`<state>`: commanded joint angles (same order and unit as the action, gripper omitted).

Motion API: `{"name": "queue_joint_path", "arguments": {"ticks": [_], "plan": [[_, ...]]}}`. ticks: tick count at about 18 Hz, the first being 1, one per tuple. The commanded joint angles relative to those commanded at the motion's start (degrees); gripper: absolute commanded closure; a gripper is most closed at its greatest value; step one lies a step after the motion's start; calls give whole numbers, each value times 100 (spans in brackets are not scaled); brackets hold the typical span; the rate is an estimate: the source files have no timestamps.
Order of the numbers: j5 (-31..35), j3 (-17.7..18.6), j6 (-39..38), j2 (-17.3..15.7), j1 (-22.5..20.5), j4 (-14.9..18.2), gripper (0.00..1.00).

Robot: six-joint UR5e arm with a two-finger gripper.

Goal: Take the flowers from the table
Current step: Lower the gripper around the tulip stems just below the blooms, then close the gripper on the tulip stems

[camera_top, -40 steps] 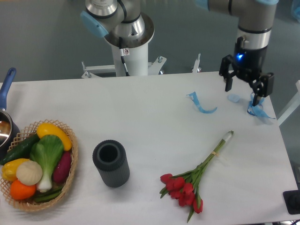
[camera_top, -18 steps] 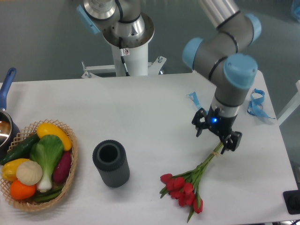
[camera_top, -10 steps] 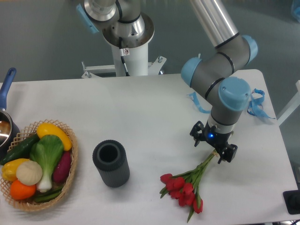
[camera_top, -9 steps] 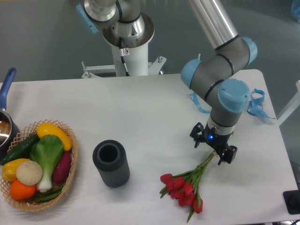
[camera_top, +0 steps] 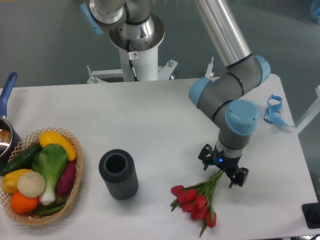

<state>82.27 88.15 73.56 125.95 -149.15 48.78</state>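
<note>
1. In the fixed camera view, a round woven wicker basket (camera_top: 75,187) sat at the left of the large white matte table (camera_top: 150,120). It held a yellow pepper, a dark green cucumber, a leafy green-and-white vegetable, a purple one, a pale round bulb and an orange one.
2. A dark grey ribbed cylinder (camera_top: 118,174) stood upright near the middle, its open top showing only dark inside.
3. A dark pot with a blue handle (camera_top: 6,100) showed at the left edge.
4. The bunch of red tulips with long green stems (camera_top: 199,196) lay on the table at front right, blooms toward the front edge.
5. The black two-finger gripper (camera_top: 223,171) stood spread wide, straddling the stems.
6. Compared with half a second before, the gripper had travelled down the stems toward the blooms; the flowers lay unmoved.
</note>
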Motion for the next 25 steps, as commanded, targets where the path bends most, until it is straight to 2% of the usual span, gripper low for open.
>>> {"name": "queue_joint_path", "arguments": {"ticks": [7, 12, 19, 23, 25], "plan": [[316, 18, 35, 114, 158, -26, 0], [308, 53, 53, 114, 158, -44, 0], [308, 35, -9, 88, 150, -44, 40], [308, 26, -9, 62, 141, -44, 57], [290, 18, -9, 35, 115, -53, 72]]}}
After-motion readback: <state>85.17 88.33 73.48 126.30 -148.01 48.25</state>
